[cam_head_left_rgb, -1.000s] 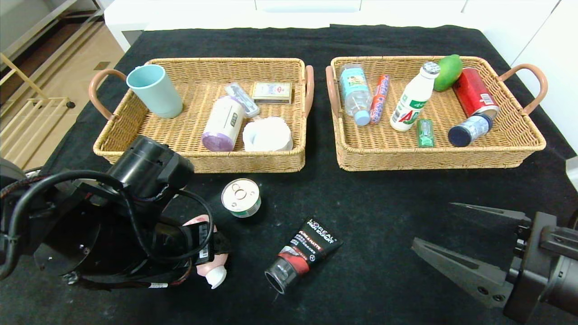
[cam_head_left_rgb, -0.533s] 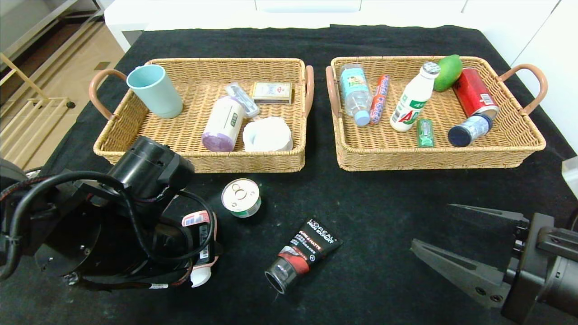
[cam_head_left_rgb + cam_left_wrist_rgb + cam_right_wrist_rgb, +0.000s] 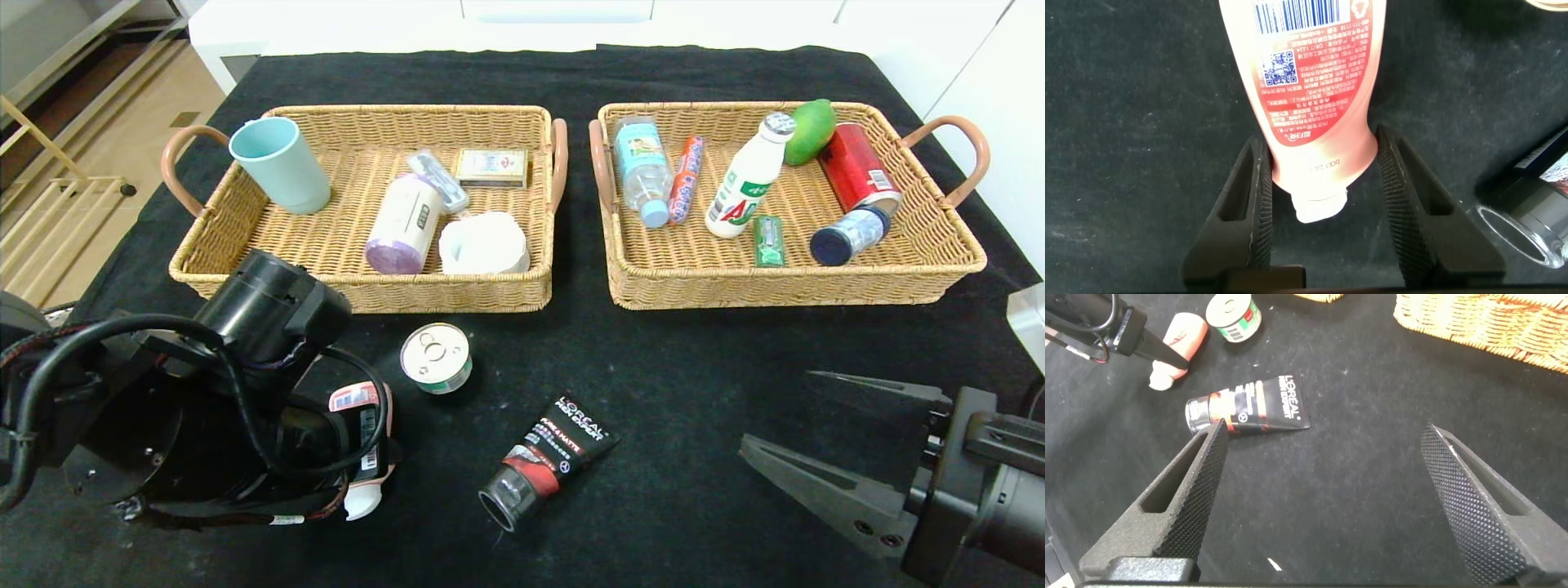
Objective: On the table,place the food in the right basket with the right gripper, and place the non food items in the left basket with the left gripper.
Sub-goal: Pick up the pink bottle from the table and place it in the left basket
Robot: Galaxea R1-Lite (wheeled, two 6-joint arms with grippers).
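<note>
A pale blue cup [image 3: 281, 163] stands upright at one end of a wicker tray, hard by the loop handle. Next along lies a white roll with a purple end [image 3: 402, 223], a crumpled white wad [image 3: 483, 242] just beside it. Behind those sit a clear flat packet [image 3: 438, 180] and a small printed box [image 3: 491, 166]. In the other tray: a clear water bottle [image 3: 641, 169] on its side, a green fruit [image 3: 811, 130], a red can [image 3: 858, 175] and a dark-capped jar [image 3: 849, 235].
</note>
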